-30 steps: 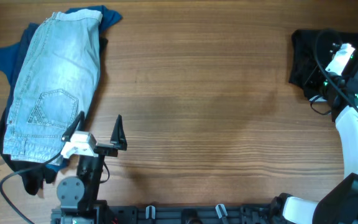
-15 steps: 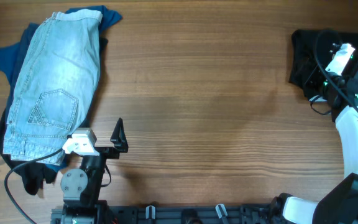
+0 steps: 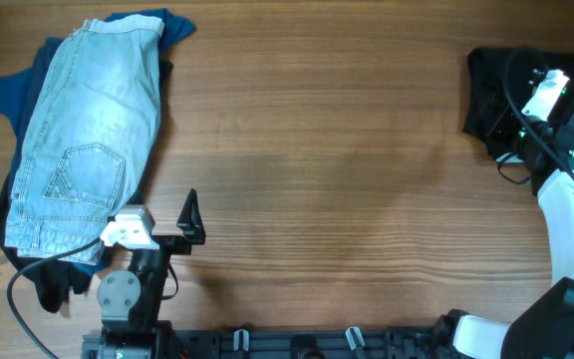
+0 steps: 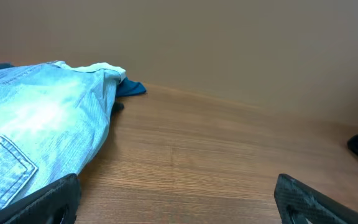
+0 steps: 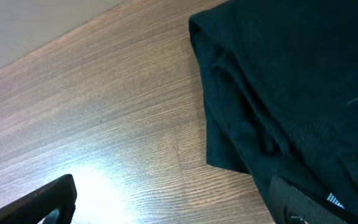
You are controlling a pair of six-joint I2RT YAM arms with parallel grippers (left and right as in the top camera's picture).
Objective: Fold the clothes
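Here, faded denim shorts [image 3: 88, 120] atop crumpled blue top [image 3: 10, 92], woodgrain table [image 3: 317, 130].

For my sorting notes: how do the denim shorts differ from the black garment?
The denim shorts are pale blue, with a stitched pocket; the black garment is dark. The denim shorts lie spread out over a blue top; the black garment lies bunched. Both rest on the wooden table.

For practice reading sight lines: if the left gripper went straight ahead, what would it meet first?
Mostly bare table lies ahead of the left gripper; the way looks free. Its left finger might brush the denim shorts beside it.
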